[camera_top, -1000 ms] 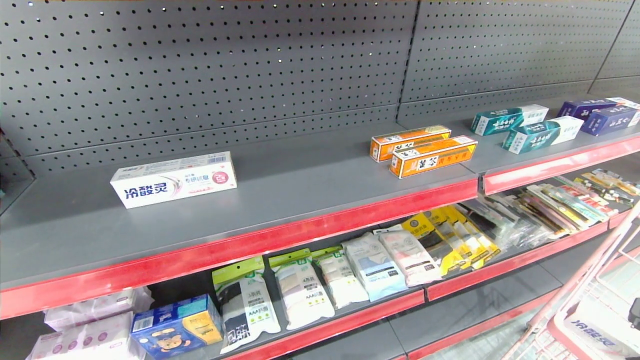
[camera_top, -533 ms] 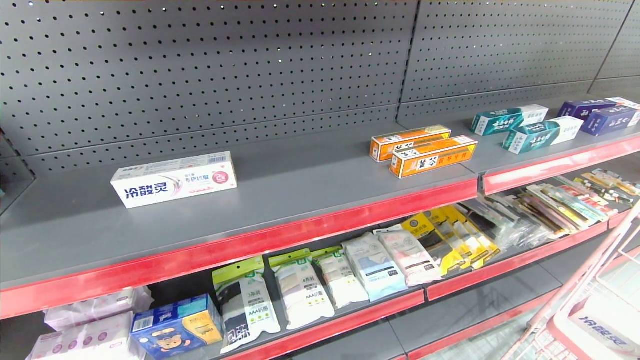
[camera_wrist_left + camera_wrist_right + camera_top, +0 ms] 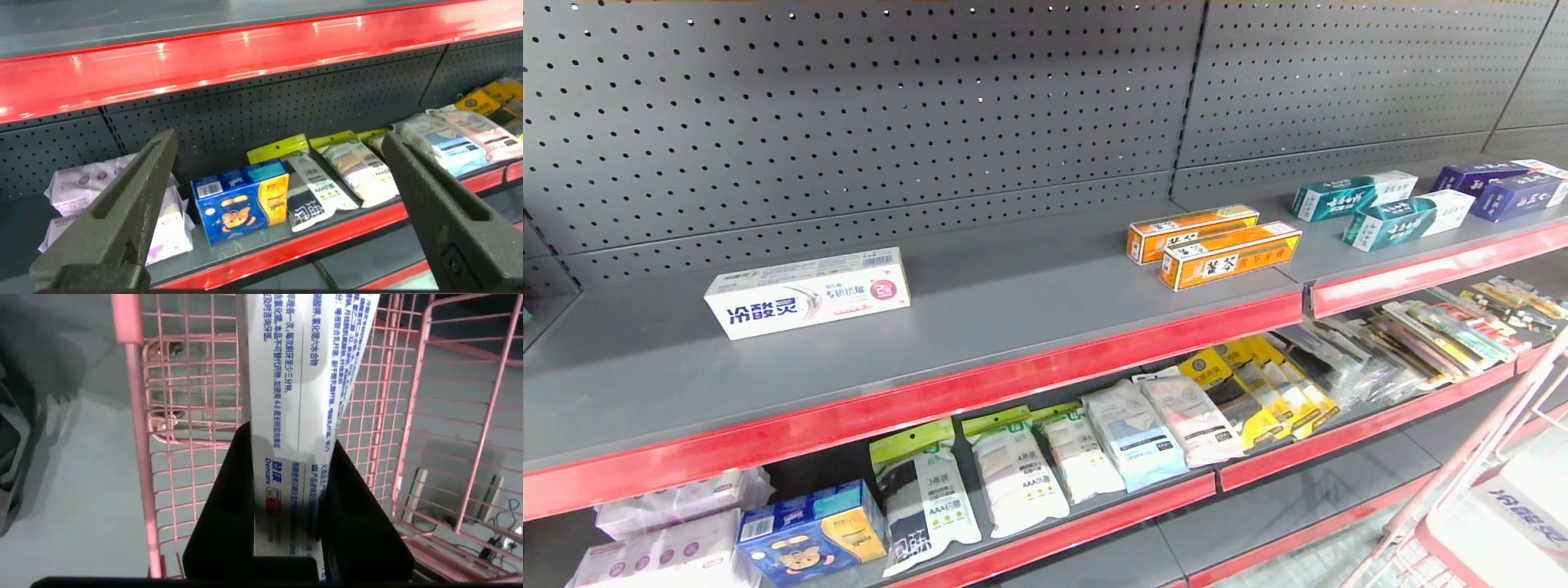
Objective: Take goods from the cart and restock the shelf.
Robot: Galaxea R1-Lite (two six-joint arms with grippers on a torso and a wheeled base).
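— holding anything, that right gripper?
— yes, its fingers are clamped on a long white toothpaste box, above the pink wire cart (blue print runs down the box, with a small red mark near the fingers).
— and the left gripper?
— spread wide, nothing between its fingers, facing packets on a lower tier. up on the grey shelf lies a similar white box, blue lettering on its front.

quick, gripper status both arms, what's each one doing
left gripper: open, nothing between the fingers
right gripper: closed on a white toothpaste box, at the pink cart
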